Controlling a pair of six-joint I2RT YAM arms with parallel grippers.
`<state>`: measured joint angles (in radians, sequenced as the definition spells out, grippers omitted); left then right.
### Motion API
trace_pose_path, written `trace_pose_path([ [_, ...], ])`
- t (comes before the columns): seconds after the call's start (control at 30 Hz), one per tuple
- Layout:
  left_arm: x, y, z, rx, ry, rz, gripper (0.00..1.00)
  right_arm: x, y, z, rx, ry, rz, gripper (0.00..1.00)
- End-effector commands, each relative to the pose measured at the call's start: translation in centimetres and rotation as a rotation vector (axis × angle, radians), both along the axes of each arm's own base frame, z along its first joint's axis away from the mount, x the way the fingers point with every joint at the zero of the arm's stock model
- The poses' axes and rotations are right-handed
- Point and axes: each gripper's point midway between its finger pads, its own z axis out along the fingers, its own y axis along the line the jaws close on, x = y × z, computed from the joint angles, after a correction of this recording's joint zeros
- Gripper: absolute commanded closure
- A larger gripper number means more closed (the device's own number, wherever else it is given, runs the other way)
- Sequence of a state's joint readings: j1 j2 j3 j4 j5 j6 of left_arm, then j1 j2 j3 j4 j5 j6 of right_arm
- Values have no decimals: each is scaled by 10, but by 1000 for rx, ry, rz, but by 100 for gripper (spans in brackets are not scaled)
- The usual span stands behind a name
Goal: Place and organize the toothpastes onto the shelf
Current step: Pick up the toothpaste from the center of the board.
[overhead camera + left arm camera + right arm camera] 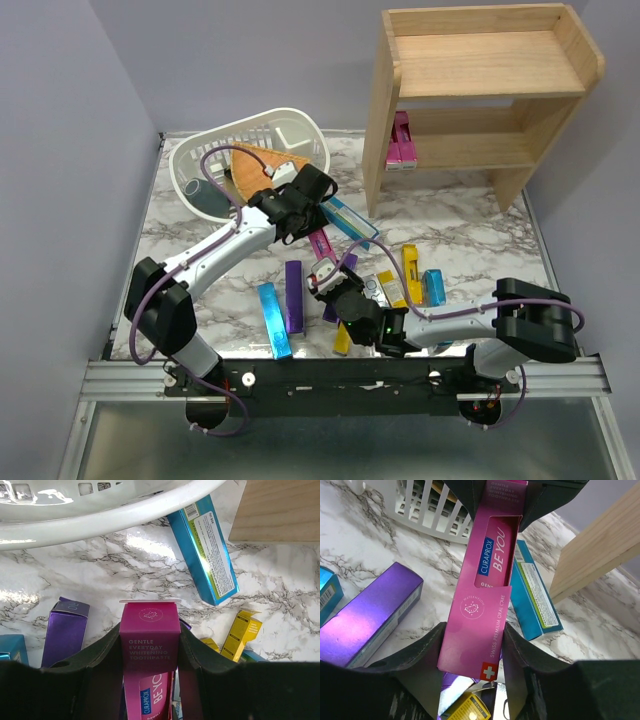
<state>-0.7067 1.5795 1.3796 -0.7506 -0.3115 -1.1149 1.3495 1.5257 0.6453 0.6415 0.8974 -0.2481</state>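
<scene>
A magenta pink toothpaste carton (320,245) hangs between both grippers above the marble table. My left gripper (308,222) is shut on its upper end, seen in the left wrist view (150,645). My right gripper (330,278) is shut on its lower end, seen in the right wrist view (472,645). The wooden shelf (480,75) stands at the back right; its lower tier holds pink cartons (401,145). Loose toothpastes lie on the table: a blue one (350,222), a purple one (293,296), a blue-silver one (273,320) and yellow ones (410,272).
A white slotted basket (250,150) stands upright at the back left with an orange wedge and a grey item inside. Its rim (100,515) is just beyond the left gripper. The shelf's side panel (600,555) is to the right. More cartons crowd under the right gripper.
</scene>
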Motion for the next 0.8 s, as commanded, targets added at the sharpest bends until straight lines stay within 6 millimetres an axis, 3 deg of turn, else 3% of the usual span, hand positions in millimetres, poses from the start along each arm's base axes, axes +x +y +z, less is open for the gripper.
trace_pose_path([
  [0.0, 1, 6, 22, -28, -68, 23, 52, -4, 4, 16, 69, 10, -2, 60],
  [0.2, 4, 19, 44, -23, -165, 37, 31, -9, 6, 20, 116, 58, 25, 66],
  [0.3, 5, 34, 63, 5, -243, 52, 17, -10, 3, 18, 111, 77, 19, 67],
  [0.4, 7, 51, 92, 17, -357, 76, 9, -10, 1, 16, 116, 112, 9, 68],
  [0.63, -2, 115, 176, 142, -680, 95, 3, -12, -22, 26, 193, 217, -15, 70],
  [0.67, -2, 127, 174, 208, -696, 77, 3, -13, -26, 28, 200, 227, -18, 70],
  [0.73, -7, 140, 194, 206, -785, 92, 3, -13, -42, 37, 223, 249, -33, 70],
  [0.77, -7, 149, 195, 249, -801, 92, 2, -13, -48, 42, 239, 259, -39, 70],
])
